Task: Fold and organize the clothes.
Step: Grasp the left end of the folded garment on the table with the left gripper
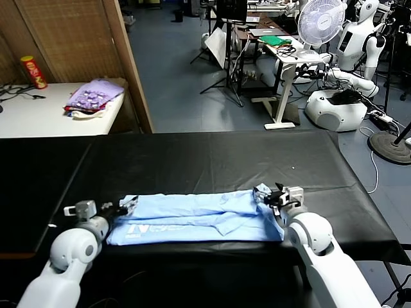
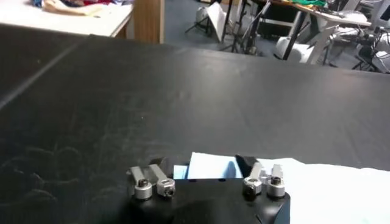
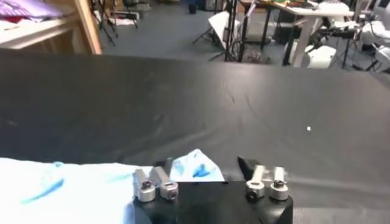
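The pale light-blue T-shirt (image 1: 192, 217) lies folded into a long band near the front edge of the black table (image 1: 212, 160), its white print toward the left end. My left gripper (image 1: 131, 203) is at the shirt's left end, open, with a fabric corner between its fingers in the left wrist view (image 2: 204, 165). My right gripper (image 1: 266, 192) is at the shirt's right end, open, with a raised peak of cloth (image 3: 195, 167) between its fingers. The shirt also shows in the left wrist view (image 2: 329, 189) and the right wrist view (image 3: 73, 189).
A white table at the back left holds a purple heap of clothes (image 1: 93, 96) and a red can (image 1: 32, 70). A wooden partition (image 1: 128, 64) stands behind the black table. A fan (image 1: 320, 19) and other robots stand at the back right.
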Controlling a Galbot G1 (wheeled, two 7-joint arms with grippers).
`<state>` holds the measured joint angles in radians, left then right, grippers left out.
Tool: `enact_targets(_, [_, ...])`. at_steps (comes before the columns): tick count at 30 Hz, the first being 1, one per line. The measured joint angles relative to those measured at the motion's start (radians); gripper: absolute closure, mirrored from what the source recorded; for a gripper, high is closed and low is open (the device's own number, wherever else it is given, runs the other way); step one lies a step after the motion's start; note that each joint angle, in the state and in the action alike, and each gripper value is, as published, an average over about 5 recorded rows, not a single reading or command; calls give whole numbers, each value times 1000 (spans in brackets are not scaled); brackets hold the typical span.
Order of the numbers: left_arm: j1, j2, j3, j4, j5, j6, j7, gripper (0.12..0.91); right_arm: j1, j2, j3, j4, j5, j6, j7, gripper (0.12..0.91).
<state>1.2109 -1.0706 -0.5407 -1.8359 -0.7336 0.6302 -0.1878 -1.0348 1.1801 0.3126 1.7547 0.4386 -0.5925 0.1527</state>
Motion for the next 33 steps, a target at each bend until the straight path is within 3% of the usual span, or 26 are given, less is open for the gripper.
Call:
enact_targets(4, [2,-16,14,18,92,-54,0,814,-14,18,-2,-12,-8,53,22,824])
enact_targets(7, [3,-31,25,32,189,-101,0,891,-23,30,-2,-19,-10,88,39,894])
enact_targets(11, [4,-47,31,45,281,-140,1,903,-32,40,-2,-26,-12,134,42,901])
enact_targets(16, [3,-54,28,52,318,-153,2,903,-43,37,-1,-25,-12,175,0,901])
enact_targets(19, [3,-53,23,51,320,-155,3,895,-51,27,3,-11,-13,193,-23,829])
enact_targets(22, [6,-47,15,44,316,-157,7,803,-60,14,10,12,-13,197,-29,671])
enact_targets(28, [25,-33,-7,15,280,-151,8,475,-87,-12,32,79,-9,188,-27,342])
enact_targets(30, [36,-34,-17,2,260,-148,6,361,-97,-18,40,103,-6,187,-26,269])
enact_targets(33, [60,-43,-36,-23,214,-136,-1,258,-112,-24,46,133,-3,186,-25,233])
